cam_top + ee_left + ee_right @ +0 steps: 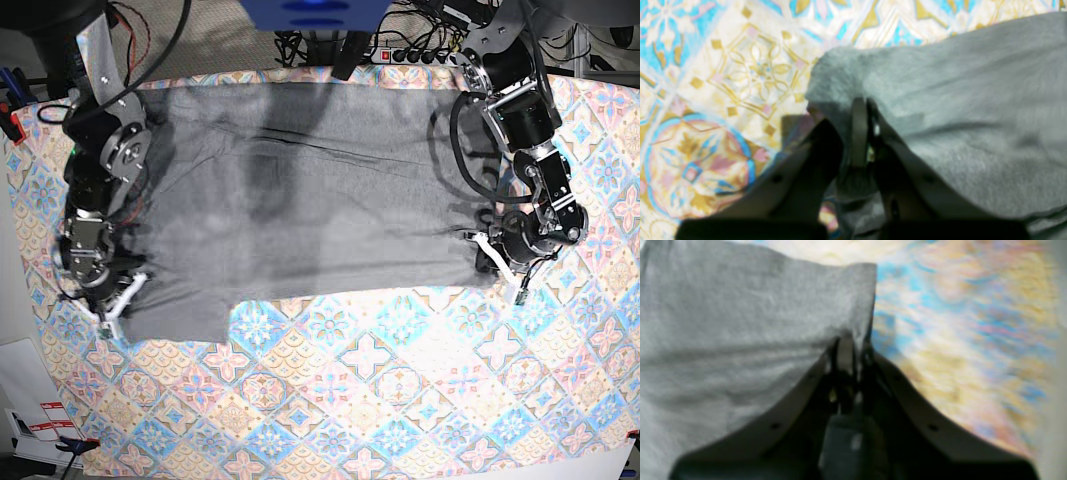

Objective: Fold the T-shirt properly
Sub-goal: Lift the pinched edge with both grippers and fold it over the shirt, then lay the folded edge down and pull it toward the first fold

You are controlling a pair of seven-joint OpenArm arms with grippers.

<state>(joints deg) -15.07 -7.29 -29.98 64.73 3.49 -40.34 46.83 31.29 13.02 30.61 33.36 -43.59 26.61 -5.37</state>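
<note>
Closest to us, we count two hands: the left hand (863,110) is pinched tight on a corner of the one grey T-shirt (300,190), and the right hand (848,346) is closed on another corner. Only the base view shows the shirt spread across the tile-patterned cloth (400,400) on the tabletop, between both arms; cables (420,45) lie beyond.

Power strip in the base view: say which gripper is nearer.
Left. The left gripper is below the power strip; the right gripper is across the T-shirt, at its far lower corner.
</note>
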